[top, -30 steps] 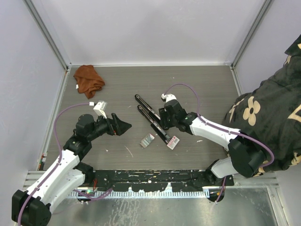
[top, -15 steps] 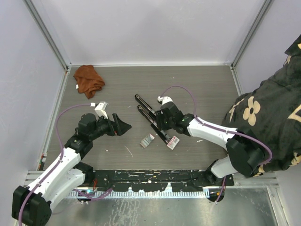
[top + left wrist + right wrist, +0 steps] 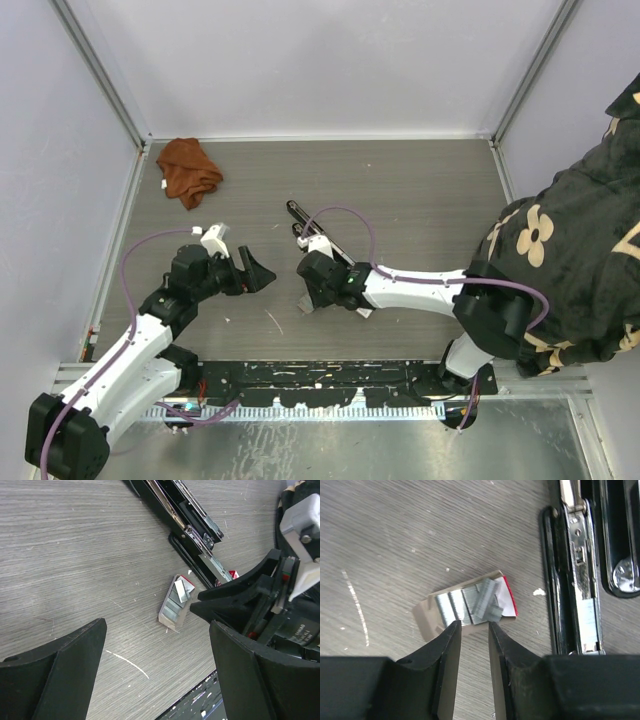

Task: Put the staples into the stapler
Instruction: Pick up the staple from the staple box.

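Staples (image 3: 470, 605) — silvery strips side by side in a tiny grey tray (image 3: 427, 616), flat on the table (image 3: 395, 540), 1 short piece askew on top. Tray's long axis roughly crosswise in the right wrist view, so along the line on which the jaws close. Directly over its near edge: right gripper (image 3: 474, 630), 2 fingers drawn in to a slim gap, nothing between them, tips not yet on the strips as far as can be told. Just beside the tray, on the side away from the left arm: stapler (image 3: 575, 580), lying opened, silver channel (image 3: 577, 555) up, long axis about square to the tray's. Farther out, left gripper (image 3: 262, 270), spread wide and empty, near but apart, pointed toward the same spot. Plainly the right arm's pick — probably a short drop onto 1 strip, then only a slight turn to line it with the channel.
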`<state>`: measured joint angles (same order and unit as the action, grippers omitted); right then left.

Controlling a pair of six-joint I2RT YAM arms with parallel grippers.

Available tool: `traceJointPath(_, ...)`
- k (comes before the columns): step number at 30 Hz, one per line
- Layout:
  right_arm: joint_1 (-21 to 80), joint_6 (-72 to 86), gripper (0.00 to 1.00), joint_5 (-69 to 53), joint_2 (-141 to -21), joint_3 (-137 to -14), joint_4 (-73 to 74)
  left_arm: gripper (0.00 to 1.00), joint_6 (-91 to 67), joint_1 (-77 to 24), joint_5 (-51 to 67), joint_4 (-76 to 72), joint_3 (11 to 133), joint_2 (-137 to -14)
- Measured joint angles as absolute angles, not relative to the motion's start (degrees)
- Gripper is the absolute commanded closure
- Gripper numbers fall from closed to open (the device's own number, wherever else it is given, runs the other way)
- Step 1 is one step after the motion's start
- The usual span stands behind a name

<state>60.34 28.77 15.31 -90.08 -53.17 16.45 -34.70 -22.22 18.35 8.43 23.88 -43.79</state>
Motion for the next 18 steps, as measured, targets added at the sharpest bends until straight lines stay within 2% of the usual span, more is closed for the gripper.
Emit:
traceJointPath(9,60.5,34.4,0.75,19.9,-93.4,-54.0,19.2,0.14,-35.3,-22.2,18.0,9.0,23.7,-43.8)
traceJointPath(18,60.5,34.7,0.75,20.7,-95.2,-57.2,19.4,0.14,-35.4,-22.2,17.7,9.1,23.5,-43.8)
